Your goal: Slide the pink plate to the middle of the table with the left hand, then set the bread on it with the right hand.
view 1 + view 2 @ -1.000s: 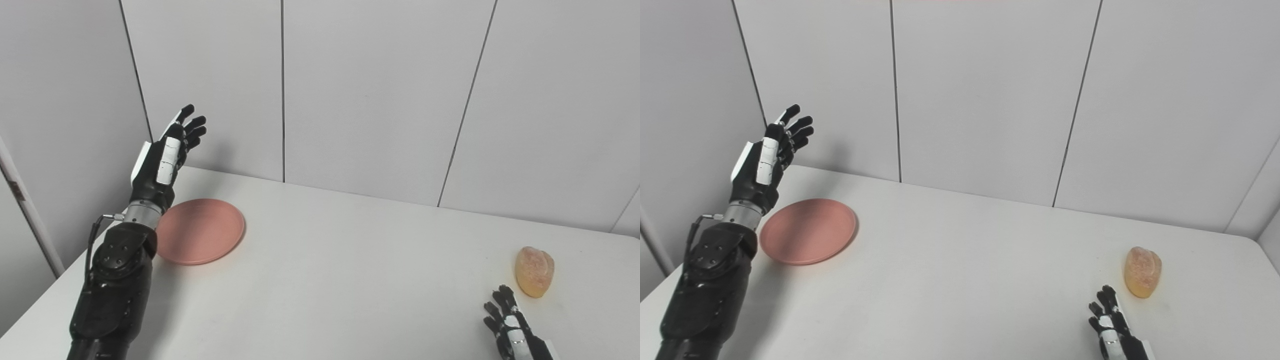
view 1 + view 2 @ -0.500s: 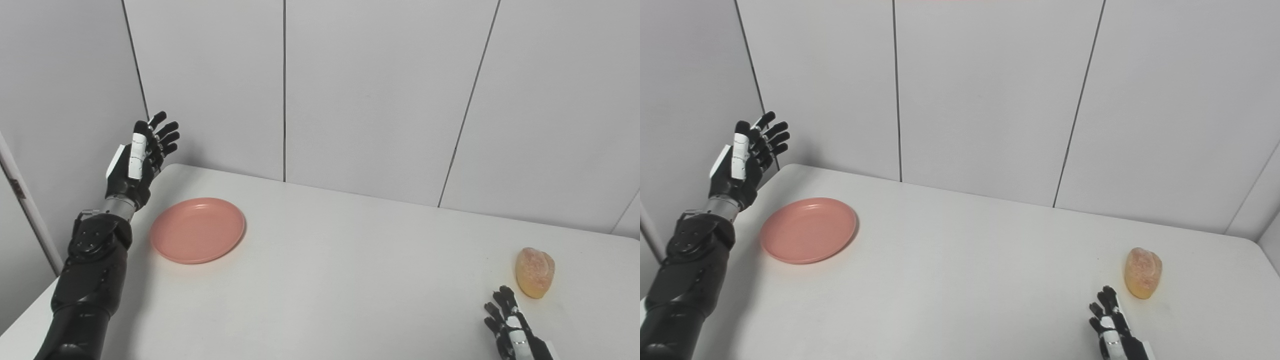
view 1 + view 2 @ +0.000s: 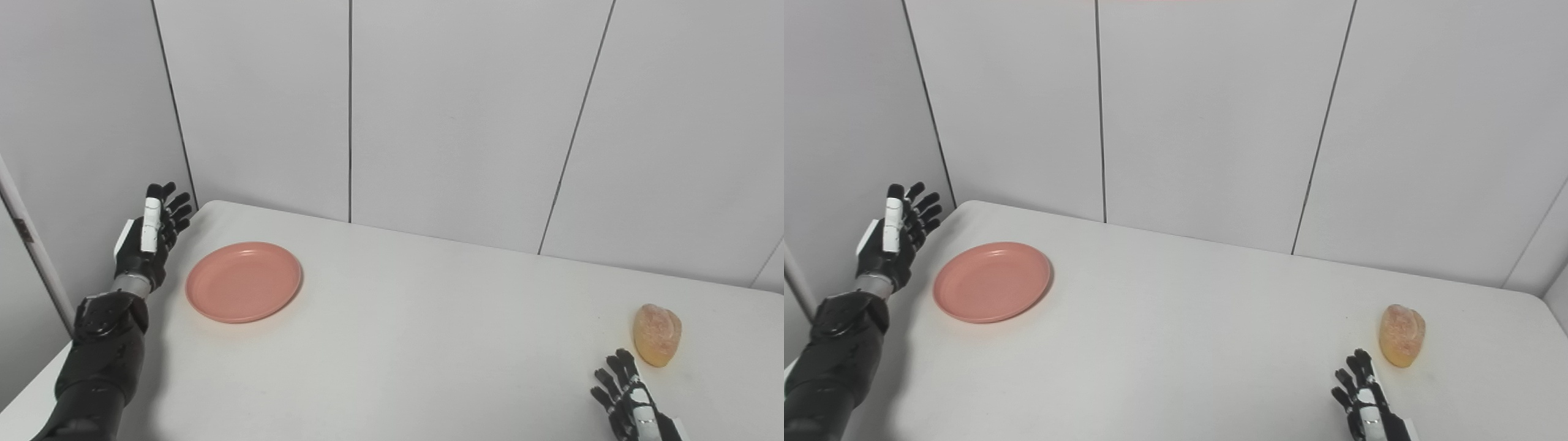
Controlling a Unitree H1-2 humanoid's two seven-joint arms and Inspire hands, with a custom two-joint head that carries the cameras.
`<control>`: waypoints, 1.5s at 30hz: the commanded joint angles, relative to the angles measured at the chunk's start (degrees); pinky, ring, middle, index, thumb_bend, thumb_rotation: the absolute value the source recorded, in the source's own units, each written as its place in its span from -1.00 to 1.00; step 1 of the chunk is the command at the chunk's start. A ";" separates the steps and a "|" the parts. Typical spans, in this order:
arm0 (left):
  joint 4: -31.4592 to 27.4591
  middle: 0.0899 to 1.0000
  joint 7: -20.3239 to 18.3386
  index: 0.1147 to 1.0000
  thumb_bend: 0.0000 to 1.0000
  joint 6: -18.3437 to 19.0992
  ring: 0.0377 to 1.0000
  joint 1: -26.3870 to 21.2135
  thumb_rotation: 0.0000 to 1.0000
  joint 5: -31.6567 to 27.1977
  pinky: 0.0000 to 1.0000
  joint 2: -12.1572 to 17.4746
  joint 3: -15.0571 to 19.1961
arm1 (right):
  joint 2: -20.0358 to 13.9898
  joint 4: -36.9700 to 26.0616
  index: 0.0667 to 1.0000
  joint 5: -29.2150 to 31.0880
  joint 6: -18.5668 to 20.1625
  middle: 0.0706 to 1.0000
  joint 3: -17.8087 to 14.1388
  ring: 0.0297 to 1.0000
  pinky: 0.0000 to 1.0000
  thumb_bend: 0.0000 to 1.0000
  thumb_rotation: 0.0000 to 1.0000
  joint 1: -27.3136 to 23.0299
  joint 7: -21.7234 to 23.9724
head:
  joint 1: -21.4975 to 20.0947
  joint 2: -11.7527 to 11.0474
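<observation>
Pink plate: far-left of white table, not yet mid. My left hand just beside it at its 9 o'clock, raised, fingers apart, empty; push runs toward 3 o'clock. Bread: far right, upright; my right hand near, at its 7 o'clock, fingers spread. Grey panel walls behind.

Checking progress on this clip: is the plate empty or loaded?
Empty. The plate shows only its bare pink surface; the bread lies far off at the table's right side, beside the open right hand.
</observation>
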 commanded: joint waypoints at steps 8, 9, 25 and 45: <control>4.65 0.77 0.17 0.94 0.97 -3.80 0.82 -1.92 0.93 -1.24 0.89 1.11 1.09 | -0.12 0.02 0.98 1.16 -2.19 0.97 -0.35 0.89 0.85 0.61 0.82 2.04 0.82 | -0.40 0.72; 4.70 0.76 0.19 0.93 0.94 -3.60 0.81 -1.78 0.94 -1.27 0.88 1.03 1.08 | -0.15 -0.08 0.98 1.15 -2.14 0.97 -0.33 0.89 0.84 0.61 0.82 2.06 0.84 | -0.45 0.75; 5.78 0.79 0.44 0.92 1.00 -4.90 0.77 -1.99 0.96 1.51 0.76 -2.05 -3.34 | 0.31 -0.80 0.98 0.95 -1.30 0.97 0.11 0.90 0.86 0.57 0.83 1.92 0.58 | -1.30 0.99; 8.58 0.76 -1.69 0.92 1.00 -7.05 0.75 -4.17 0.94 1.84 0.77 -5.85 -6.00 | 0.95 -1.56 0.98 -0.50 -0.66 0.98 0.71 0.90 0.85 0.59 0.85 1.84 -0.03 | -2.42 1.58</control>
